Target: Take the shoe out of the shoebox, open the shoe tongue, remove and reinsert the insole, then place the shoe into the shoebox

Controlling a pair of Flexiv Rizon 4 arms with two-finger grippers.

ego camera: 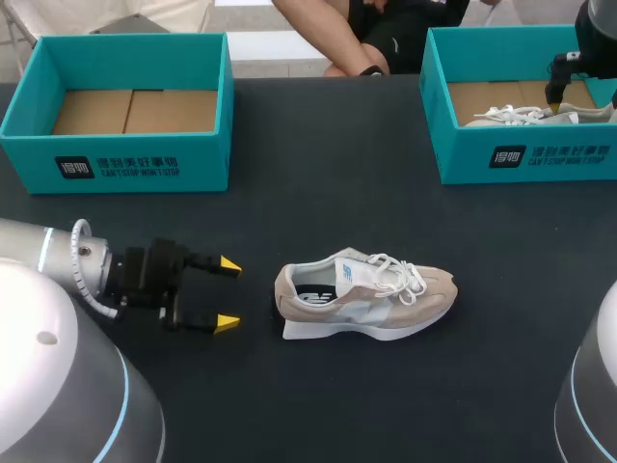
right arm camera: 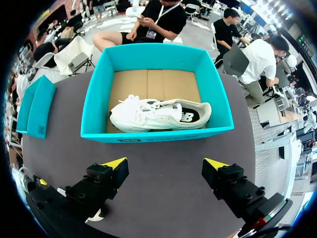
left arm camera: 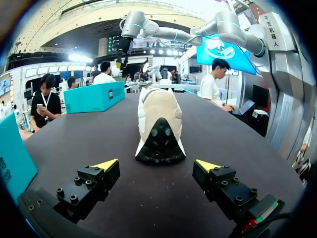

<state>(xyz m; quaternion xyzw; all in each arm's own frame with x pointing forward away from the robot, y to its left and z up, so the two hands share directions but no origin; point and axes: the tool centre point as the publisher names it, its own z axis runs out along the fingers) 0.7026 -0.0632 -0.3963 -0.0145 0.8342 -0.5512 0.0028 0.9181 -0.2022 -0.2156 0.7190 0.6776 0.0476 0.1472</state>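
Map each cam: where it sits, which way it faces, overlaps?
Head view: above and behind, looking down on the table; left gripper facing the beige shoe, right arm by the right shoebox.
Left wrist view: on the left wrist, facing across the table at the beige shoe's heel; own open fingers show.
Right wrist view: on the right wrist, looking down into the right shoebox at the white shoe; right gripper open.
Shared: beige shoe, head and left wrist; right shoebox, head and right wrist.

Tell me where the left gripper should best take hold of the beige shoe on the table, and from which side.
Probably the heel, from behind. The beige shoe stands on its sole with its narrow heel pointing at the open left gripper, so it could close on both sides.
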